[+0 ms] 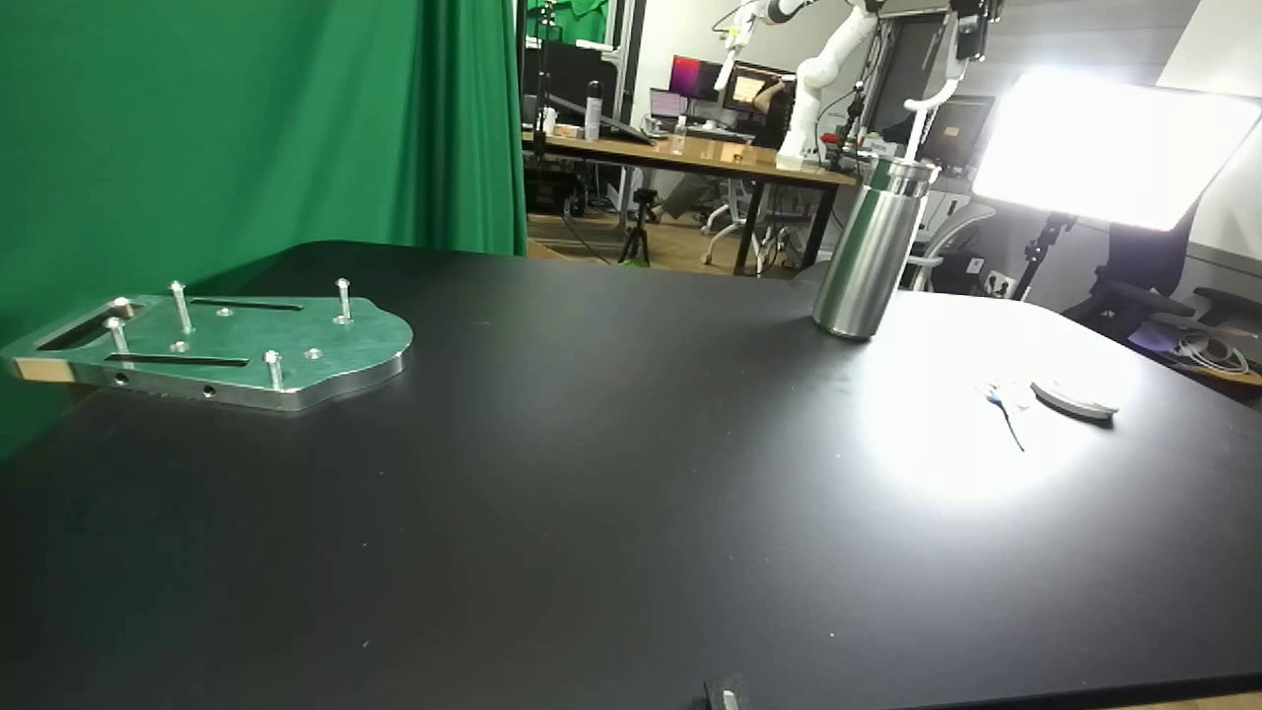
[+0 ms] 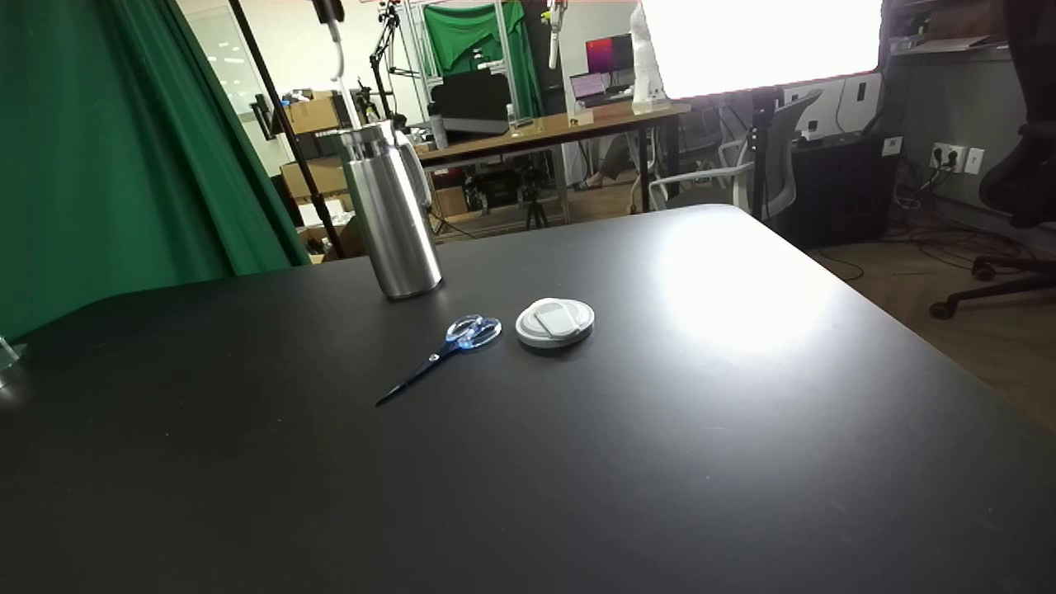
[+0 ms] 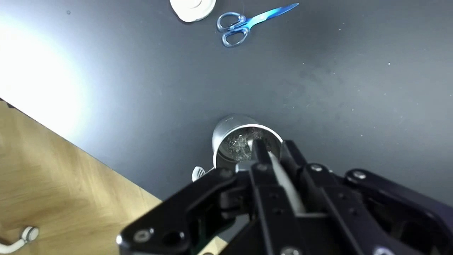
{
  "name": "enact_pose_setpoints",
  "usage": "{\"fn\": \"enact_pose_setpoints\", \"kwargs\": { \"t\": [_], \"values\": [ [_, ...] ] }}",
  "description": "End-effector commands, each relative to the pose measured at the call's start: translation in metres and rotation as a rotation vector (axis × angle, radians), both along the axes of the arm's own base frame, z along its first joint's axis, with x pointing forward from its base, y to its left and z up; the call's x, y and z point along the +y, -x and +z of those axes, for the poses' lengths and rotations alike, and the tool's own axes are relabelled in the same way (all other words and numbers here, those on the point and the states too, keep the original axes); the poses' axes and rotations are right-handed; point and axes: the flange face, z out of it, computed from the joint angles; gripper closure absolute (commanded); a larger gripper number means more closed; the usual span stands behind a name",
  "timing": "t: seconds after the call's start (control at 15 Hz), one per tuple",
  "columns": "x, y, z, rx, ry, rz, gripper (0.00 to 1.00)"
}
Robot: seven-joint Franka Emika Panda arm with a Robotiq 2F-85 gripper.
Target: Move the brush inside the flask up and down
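Note:
The flask (image 1: 870,258), a tall silver metal cylinder, stands on the black table at the back. It also shows in an exterior view (image 2: 394,216), with a pale side handle. The brush (image 1: 916,133) has a thin white handle with a hooked bend, and its lower shaft goes down into the flask's mouth. My gripper (image 1: 971,47) is high above the flask, at the picture's top edge. In the wrist view my gripper (image 3: 275,146) has its fingers close around the white brush handle (image 3: 286,181). The flask's open mouth (image 3: 226,132) lies below. Speckled bristles show dimly inside; the fingers hide part of them.
Blue scissors (image 2: 439,355) and a white round lid (image 2: 554,322) lie on the table in front of the flask. A green plate with metal pegs (image 1: 246,340) is at the far side. A bright light panel (image 1: 1114,148) stands behind. The table's edge (image 3: 102,161) is close to the flask.

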Motion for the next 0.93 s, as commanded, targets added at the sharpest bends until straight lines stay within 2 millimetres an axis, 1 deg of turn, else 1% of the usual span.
{"fn": "enact_pose_setpoints", "kwargs": {
  "t": [0.0, 0.27, 0.47, 0.53, 0.67, 0.87],
  "values": [
    [-0.007, -0.005, -0.031, 0.067, 0.016, -0.02, 0.96],
    [-0.008, -0.009, -0.074, 0.141, 0.025, -0.032, 0.96],
    [-0.007, -0.01, -0.093, 0.179, 0.031, -0.032, 0.96],
    [-0.007, -0.009, -0.094, 0.184, 0.03, -0.028, 0.96],
    [-0.005, -0.009, -0.091, 0.184, 0.029, -0.021, 0.96],
    [-0.003, -0.007, -0.07, 0.155, 0.025, -0.008, 0.96]
  ]
}}
